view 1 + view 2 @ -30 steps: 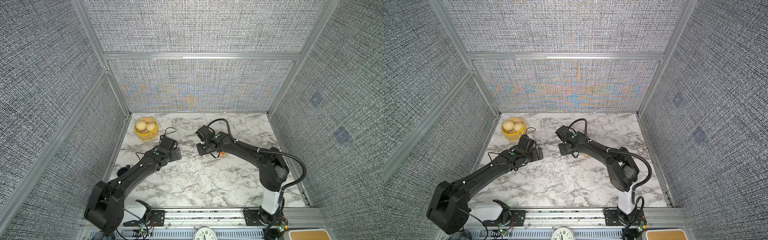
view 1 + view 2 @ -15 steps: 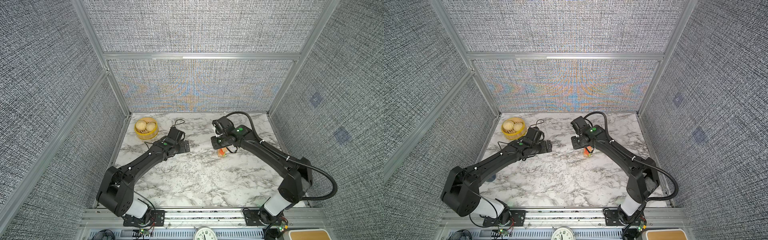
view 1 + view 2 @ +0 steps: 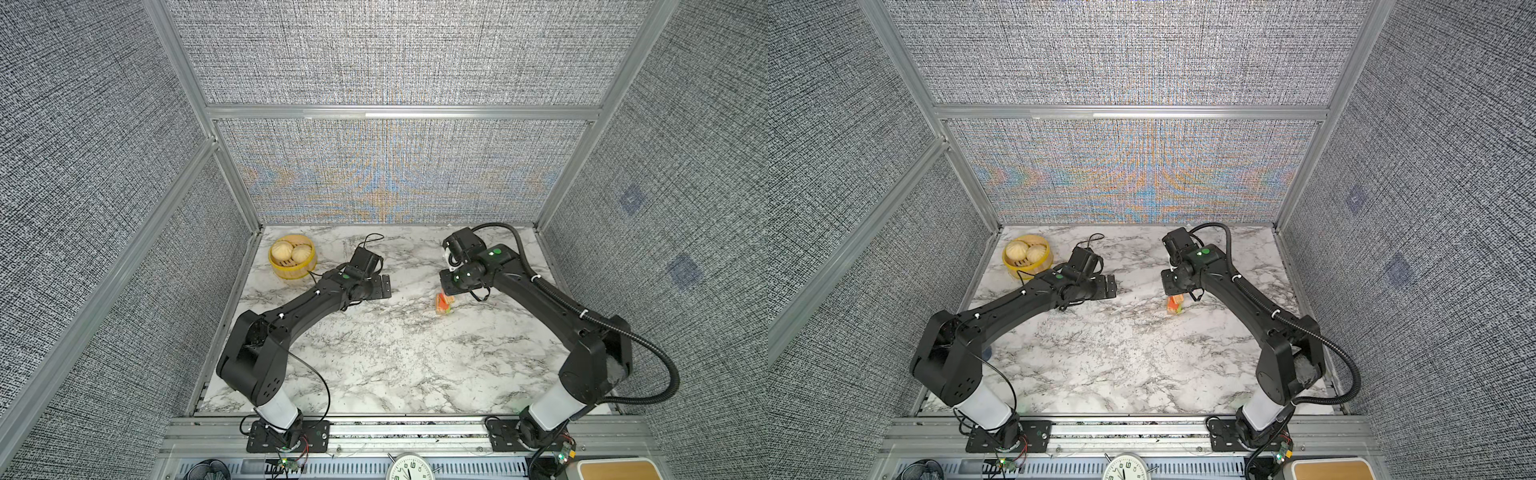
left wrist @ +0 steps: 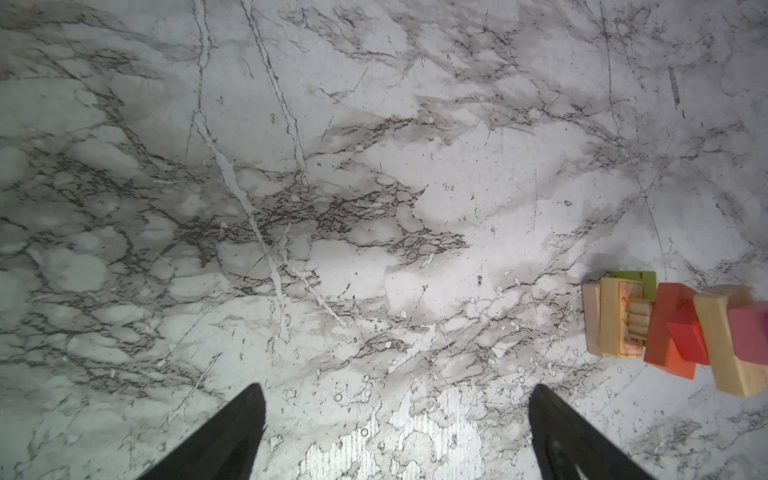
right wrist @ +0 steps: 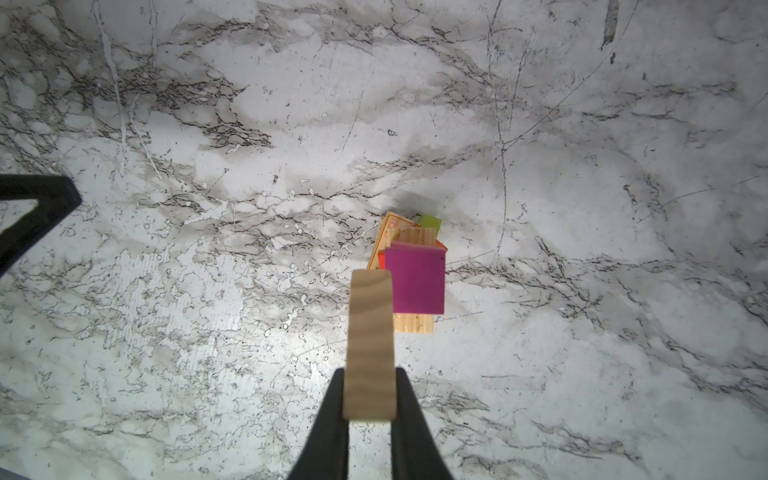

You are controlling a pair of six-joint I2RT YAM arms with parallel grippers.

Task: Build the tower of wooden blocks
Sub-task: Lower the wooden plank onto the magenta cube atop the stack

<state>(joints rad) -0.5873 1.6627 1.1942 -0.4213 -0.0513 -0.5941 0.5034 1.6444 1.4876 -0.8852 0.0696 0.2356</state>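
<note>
Left wrist view has the left gripper (image 4: 395, 388) spread wide and empty over bare marble tabletop (image 4: 291, 166), with the tower (image 4: 673, 332) well off beyond one finger. The right gripper (image 5: 370, 370) pinches a tan wood bar (image 5: 370, 328), whose far end sits just beside the tower's magenta top block (image 5: 415, 278). Placing seems in hand. The next move calls for a slight sideways shift, then a gentle lowering. Open marble surrounds the stack, and its lower blocks sit skewed.

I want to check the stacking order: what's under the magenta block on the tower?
A tan bar lies directly under the magenta block. Beneath that, a red block and a lime-green block show at the edges. From above, the lower pieces are mostly covered.
</note>
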